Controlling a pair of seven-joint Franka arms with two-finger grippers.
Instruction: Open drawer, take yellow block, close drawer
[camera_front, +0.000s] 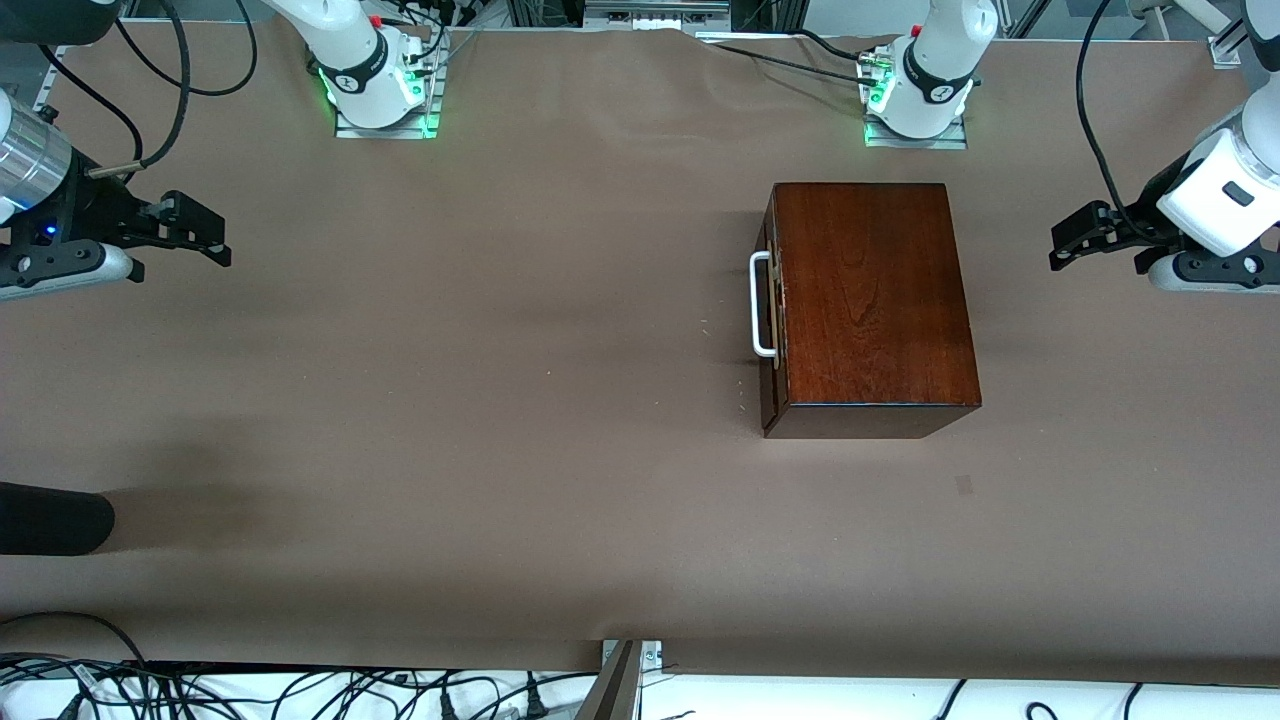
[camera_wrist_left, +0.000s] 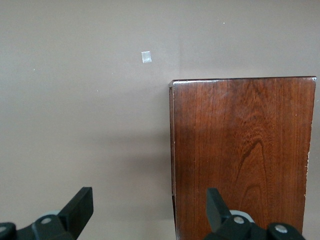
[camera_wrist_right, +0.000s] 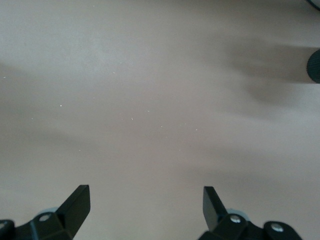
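the brown worktop (camera_front: 500, 400) carries a glossy reddish-brown wooden box (camera_front: 870, 300) toward the left arm's end. the drawer (camera_front: 768, 310) is fully closed, its dark front facing 9 o'clock in the front view, with the white loop handle (camera_front: 760, 305) on it. the yellow block is not visible. the left gripper (camera_front: 1075, 240) waits over the worktop at 3 o'clock of the box, jaws wide open and empty. the right gripper (camera_front: 200, 235) waits over bare worktop at the right arm's end, jaws wide open and empty.
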